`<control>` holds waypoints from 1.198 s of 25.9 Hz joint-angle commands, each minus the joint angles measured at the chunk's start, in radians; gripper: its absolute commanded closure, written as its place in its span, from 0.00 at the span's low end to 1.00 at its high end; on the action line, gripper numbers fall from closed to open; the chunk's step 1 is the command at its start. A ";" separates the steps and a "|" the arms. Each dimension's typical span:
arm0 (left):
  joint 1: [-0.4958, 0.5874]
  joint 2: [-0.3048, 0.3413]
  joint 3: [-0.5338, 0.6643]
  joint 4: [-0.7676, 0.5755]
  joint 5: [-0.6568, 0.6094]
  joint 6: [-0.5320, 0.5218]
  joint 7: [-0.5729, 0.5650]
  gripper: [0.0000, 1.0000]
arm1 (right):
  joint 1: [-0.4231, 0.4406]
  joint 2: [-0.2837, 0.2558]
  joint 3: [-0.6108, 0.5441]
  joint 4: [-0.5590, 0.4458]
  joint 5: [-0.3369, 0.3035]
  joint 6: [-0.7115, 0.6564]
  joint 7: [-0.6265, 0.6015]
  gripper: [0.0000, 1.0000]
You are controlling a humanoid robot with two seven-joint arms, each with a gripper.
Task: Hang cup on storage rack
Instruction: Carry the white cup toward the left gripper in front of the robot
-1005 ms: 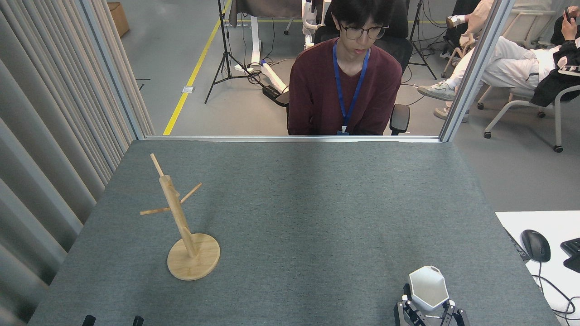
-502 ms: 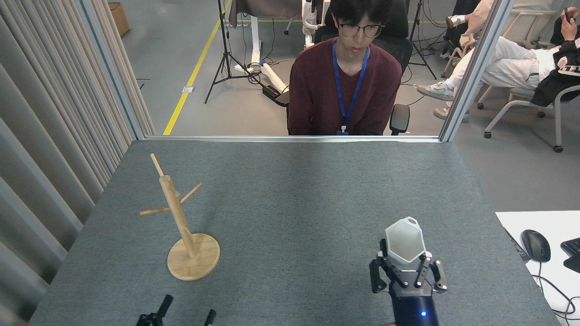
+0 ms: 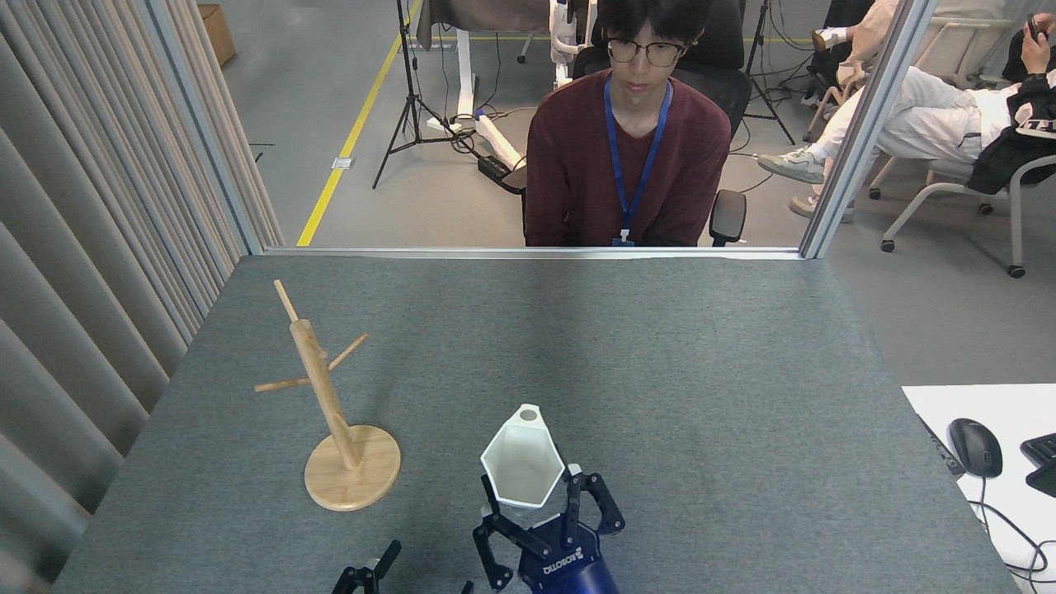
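White and faceted, the cup (image 3: 521,464) sits mouth-up in the right gripper (image 3: 544,528), whose jaws are clamped on its lower body at about 6 o'clock on the table (image 3: 660,371). Its tab handle (image 3: 528,415) points to 12 o'clock. The storage rack (image 3: 328,404) stands near, at 9 o'clock. To do the hanging well, turn the handle hole toward a free peg (image 3: 350,351) and approach along its slant. The left gripper (image 3: 367,576) shows only partly; I cannot tell how its jaws stand.

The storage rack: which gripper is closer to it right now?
Left. The left gripper sits just in front of the storage rack base; the right gripper, holding the cup, is farther off to its right.
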 commanded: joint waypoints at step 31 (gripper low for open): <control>-0.047 -0.018 -0.048 -0.011 -0.055 0.014 -0.019 0.57 | 0.118 -0.004 0.204 0.004 0.097 0.058 -0.032 0.37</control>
